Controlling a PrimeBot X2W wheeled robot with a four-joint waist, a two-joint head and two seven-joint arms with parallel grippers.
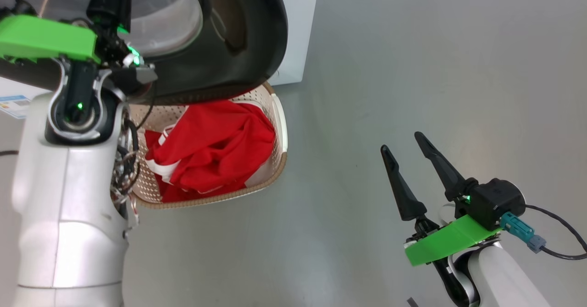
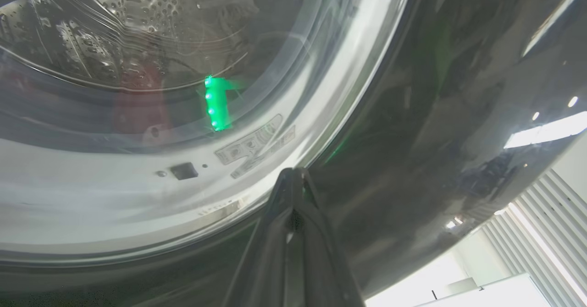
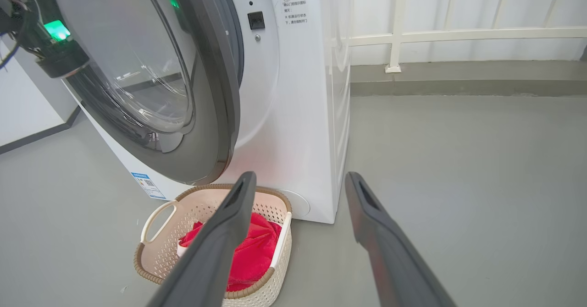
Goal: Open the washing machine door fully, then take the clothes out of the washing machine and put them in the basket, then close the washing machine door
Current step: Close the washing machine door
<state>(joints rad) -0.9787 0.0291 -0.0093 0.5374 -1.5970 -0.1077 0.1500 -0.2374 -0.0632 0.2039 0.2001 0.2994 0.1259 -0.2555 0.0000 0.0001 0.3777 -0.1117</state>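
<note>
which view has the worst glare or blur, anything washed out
Left wrist view: worst, the glossy washing machine door carries bright reflections and a green glow, and its glass looks smeary. Head view: soft sheen on the floor. Right wrist view: crisp and evenly lit, with the right gripper looming large.

Grey floor [image 3: 458, 183], white railing [image 3: 458, 34] along its edge

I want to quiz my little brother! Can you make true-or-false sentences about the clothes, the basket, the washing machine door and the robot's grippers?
1. The clothes lie in the basket. True.
2. The right gripper holds clothes. False: it is open and empty, above the floor.
3. The left gripper is shut, its tips at the washing machine door. True.
4. The washing machine door is shut tight. False: it stands ajar, hanging over the basket.
</note>
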